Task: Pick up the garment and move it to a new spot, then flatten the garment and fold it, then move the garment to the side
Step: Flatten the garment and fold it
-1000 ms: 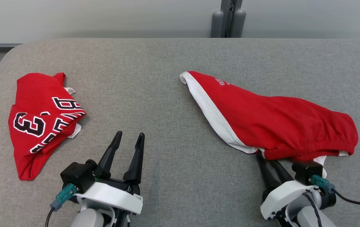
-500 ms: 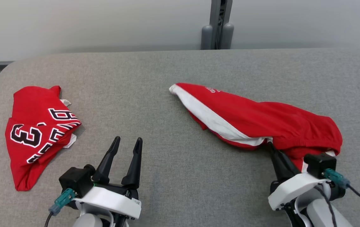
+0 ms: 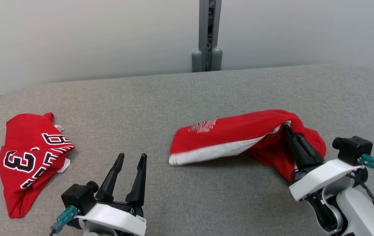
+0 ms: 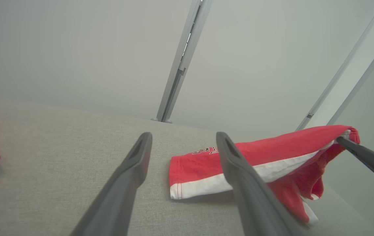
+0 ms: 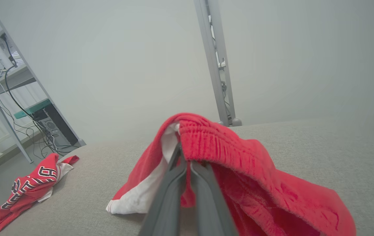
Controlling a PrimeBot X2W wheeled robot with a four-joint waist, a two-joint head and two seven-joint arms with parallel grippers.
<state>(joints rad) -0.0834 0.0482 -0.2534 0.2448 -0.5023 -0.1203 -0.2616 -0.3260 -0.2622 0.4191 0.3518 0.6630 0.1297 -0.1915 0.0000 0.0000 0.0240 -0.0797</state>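
Garment (image 3: 236,132) now half aloft: red, white-trimmed

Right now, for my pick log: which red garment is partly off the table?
The white-striped red garment on the right: the shut right gripper holds one end up. The numbered jersey lies on the table at the left, untouched.
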